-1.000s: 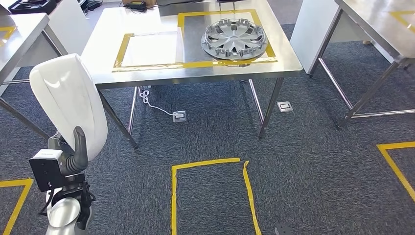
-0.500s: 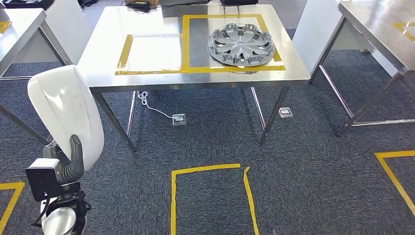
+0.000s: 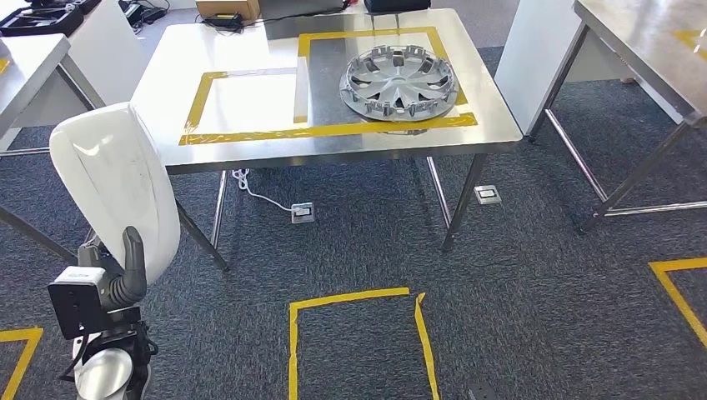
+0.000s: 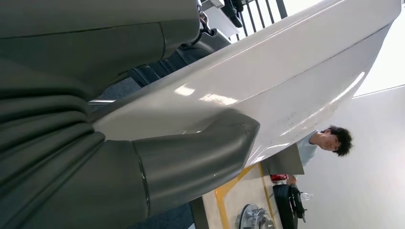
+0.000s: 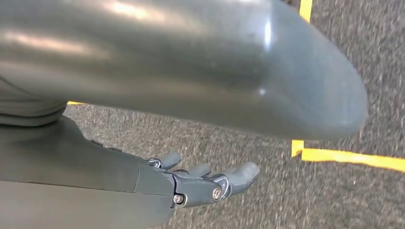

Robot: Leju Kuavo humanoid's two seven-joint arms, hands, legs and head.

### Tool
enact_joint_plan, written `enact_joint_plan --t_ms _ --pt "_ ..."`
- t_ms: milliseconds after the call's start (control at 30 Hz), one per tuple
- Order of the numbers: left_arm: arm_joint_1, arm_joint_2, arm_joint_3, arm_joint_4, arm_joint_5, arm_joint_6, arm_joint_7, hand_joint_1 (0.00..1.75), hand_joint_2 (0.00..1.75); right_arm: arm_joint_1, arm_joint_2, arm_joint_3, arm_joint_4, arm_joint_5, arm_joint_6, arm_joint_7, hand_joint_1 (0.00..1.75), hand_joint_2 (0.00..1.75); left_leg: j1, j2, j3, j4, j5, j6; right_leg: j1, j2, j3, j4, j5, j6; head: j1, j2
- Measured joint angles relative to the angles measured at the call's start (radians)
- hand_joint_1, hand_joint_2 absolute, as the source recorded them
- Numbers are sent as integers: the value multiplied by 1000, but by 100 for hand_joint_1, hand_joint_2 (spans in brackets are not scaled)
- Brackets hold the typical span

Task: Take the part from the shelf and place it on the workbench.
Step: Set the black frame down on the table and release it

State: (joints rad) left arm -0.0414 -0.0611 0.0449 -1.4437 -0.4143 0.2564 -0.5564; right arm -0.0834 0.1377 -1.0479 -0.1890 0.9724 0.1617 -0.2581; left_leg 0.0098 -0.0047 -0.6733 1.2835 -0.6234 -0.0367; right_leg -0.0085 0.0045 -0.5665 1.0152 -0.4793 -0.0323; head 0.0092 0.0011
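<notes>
The left hand [image 3: 125, 271] grips a glossy white curved panel [image 3: 117, 179], the part being carried, held upright in front of the robot's left side, well short of the steel surface [image 3: 492, 112] ahead. In the head view the grey thumb lies up against the panel's lower face. In the left wrist view the thumb presses flat on the white shell [image 4: 286, 81] while the darker fingers wrap the other side, so the hand [image 4: 143, 157] is clamped on the part.

The right hand [image 5: 200, 183] hangs over dark grey carpet [image 5: 334, 71], its fingers stretched out and slightly apart with nothing in them.

On the surface, yellow tape [image 3: 333, 129] marks two adjoining rectangles. A silver wheel cover [image 3: 400, 82] lies face down inside the rectangle farther from the panel, close to the surface's near edge. The rectangle nearer the panel has bare metal within it. Beyond that rectangle, at the surface's far edge, sits a cardboard box [image 3: 227, 8].

Under the surface a white cable [image 3: 263, 192] runs to a floor socket [image 3: 303, 212], and a second socket [image 3: 488, 194] sits beside the surface's near leg on the wheel cover's side. On the carpet between the robot and the surface, yellow tape outlines a floor rectangle [image 3: 354, 296].

In the left wrist view a person [image 4: 329, 140] stands beyond the panel.
</notes>
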Motion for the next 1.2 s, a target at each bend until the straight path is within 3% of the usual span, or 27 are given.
enact_joint_plan --t_ms 33,67,133,167,200,333,400,500,533,567,633,700,733,833,900,933,1000,1033,1067,1100,1167,1200 --pt "3 0 0 0 -2 0 4 175 175 2 0 0 0 -1 0 -1 0 0 0 0 -27 29 7 0 0 1 7 0 -6 0 0 0" --pt "4 0 -1 0 -4 0 7 175 175 3 1 0 0 -1 0 -2 0 0 0 0 -34 15 37 1 1 1 16 0 -13 1 0 0" --pt "6 1 -2 -4 -7 0 14 175 175 5 2 0 0 -1 0 -4 0 0 0 0 1 -107 133 8 1 3 37 0 -29 5 0 0" --pt "6 2 -2 -6 -8 0 15 175 175 5 3 0 0 -1 0 -4 0 0 -2 0 28 -173 168 12 3 3 44 2 -38 10 0 0" --pt "5 3 -3 -8 -8 0 15 175 175 4 4 0 0 -1 0 -5 0 0 -4 0 47 -219 185 18 4 4 47 3 -45 15 0 0" --pt "7 4 -3 -15 -9 1 16 175 175 2 4 0 0 -4 2 -5 0 0 -5 -4 64 -251 174 39 4 3 52 2 -60 37 2 0" --pt "3 3 -5 -19 -17 0 23 175 175 0 4 -1 0 -12 3 -8 0 0 -1 -3 74 -257 168 52 4 2 31 53 -87 49 5 0" --pt "-19 -9 -26 -14 -59 -10 59 175 175 0 5 -11 0 -39 2 -10 0 0 -1 -1 84 -258 157 63 1 0 -91 248 -151 59 9 0" --pt "-31 -15 -37 -9 -76 -14 73 175 175 0 5 -17 0 -49 0 -7 0 0 -1 -3 87 -257 152 63 0 0 -125 287 -149 60 9 0" --pt "-46 -22 -48 -1 -90 -17 83 175 175 1 5 -23 0 -56 -3 -2 0 0 -1 -5 92 -256 148 63 0 0 -141 288 -127 60 9 0" --pt "-80 -34 -68 17 -108 -16 93 175 175 1 5 -33 0 -66 -8 10 0 0 -1 -8 107 -254 136 58 1 0 -111 175 -34 55 10 0" --pt "-109 -43 -81 32 -117 -12 96 175 175 0 5 -42 0 -73 -11 18 0 0 -4 -8 119 -254 124 48 4 -1 -61 50 26 47 9 0" --pt "-118 -45 -86 37 -120 -11 97 175 175 0 6 -46 0 -77 -12 19 0 0 -6 -7 121 -255 120 43 7 -1 -48 22 32 43 9 0" --pt "-129 -46 -96 46 -122 -5 96 175 175 4 8 -57 0 -81 -12 18 0 0 -6 -6 128 -260 112 26 7 2 -38 9 25 28 9 0" --pt "-136 -45 -97 50 -120 3 95 175 175 6 9 -59 0 -79 -12 14 0 0 -6 -4 118 -225 92 15 2 2 -24 2 20 14 5 0" --pt "-138 -45 -97 52 -119 5 94 175 175 7 10 -59 0 -76 -11 13 0 0 -4 -3 95 -177 71 11 0 1 -17 0 16 9 3 0" --pt "-138 -44 -97 61 -118 6 93 175 175 8 10 -59 0 -71 -9 12 0 0 -3 -2 15 -38 21 5 0 0 -5 -1 6 3 0 0" --pt "-137 -44 -97 65 -118 6 94 175 175 8 10 -59 0 -68 -8 12 0 0 -3 -1 -22 14 13 3 1 0 0 -1 0 2 0 0" --pt "-135 -44 -97 70 -118 6 94 175 175 9 10 -59 0 -66 -8 13 0 0 -3 -1 -44 34 24 3 1 1 7 0 -6 3 -1 0" --pt "-135 -44 -97 74 -118 6 94 175 175 10 10 -59 0 -65 -8 13 0 0 -3 -1 -47 18 53 4 1 2 15 0 -12 4 -1 0" --pt "-137 -44 -97 80 -118 8 93 175 175 11 10 -59 0 -65 -8 13 0 0 -3 0 -1 -114 146 11 1 3 35 0 -28 8 -1 0" --pt "-139 -44 -97 82 -118 9 92 175 175 11 10 -59 0 -66 -8 12 0 0 -5 0 27 -179 175 16 2 4 41 1 -36 13 0 0"
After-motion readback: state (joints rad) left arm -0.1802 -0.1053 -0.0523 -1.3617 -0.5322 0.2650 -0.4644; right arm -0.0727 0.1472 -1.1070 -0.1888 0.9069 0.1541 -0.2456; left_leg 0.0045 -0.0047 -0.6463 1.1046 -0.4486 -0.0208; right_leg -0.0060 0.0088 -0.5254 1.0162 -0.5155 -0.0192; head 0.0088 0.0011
